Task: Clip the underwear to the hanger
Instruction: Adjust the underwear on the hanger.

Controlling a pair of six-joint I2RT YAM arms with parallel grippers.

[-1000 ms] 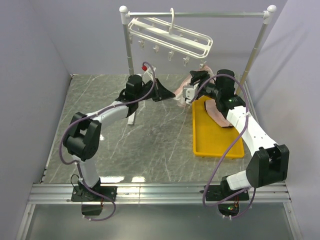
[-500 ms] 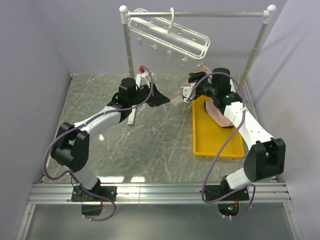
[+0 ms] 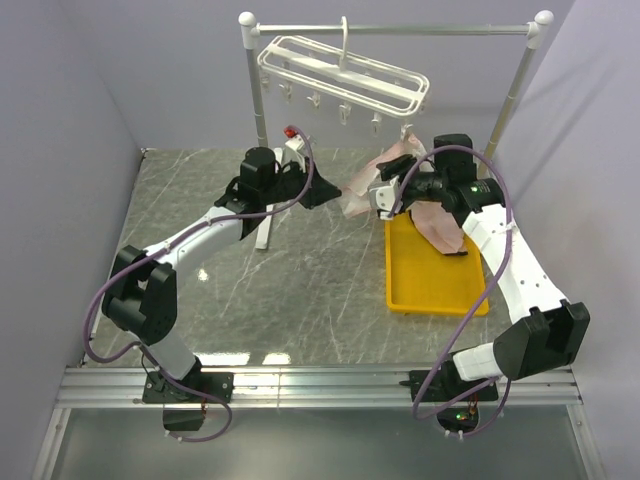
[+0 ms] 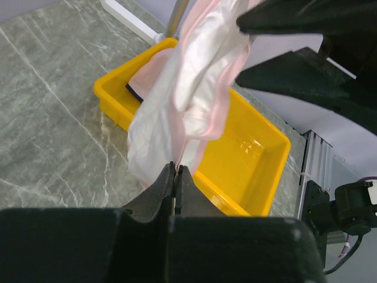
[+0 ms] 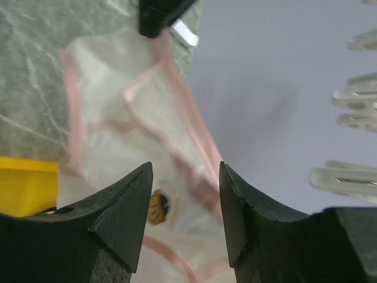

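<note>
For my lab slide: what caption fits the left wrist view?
Shut left gripper pinches an edge of the pink underwear; yellow tray behind, on the marble table.

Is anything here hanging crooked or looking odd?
Yes: the hanger hangs askew from the rail; in the top view its right end dips lower than its left. Otherwise nothing looks spilled or broken.

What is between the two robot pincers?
Pale pink underwear, pinched by the left pincer, hangs before the open right pincer; the top view shows it.
</note>
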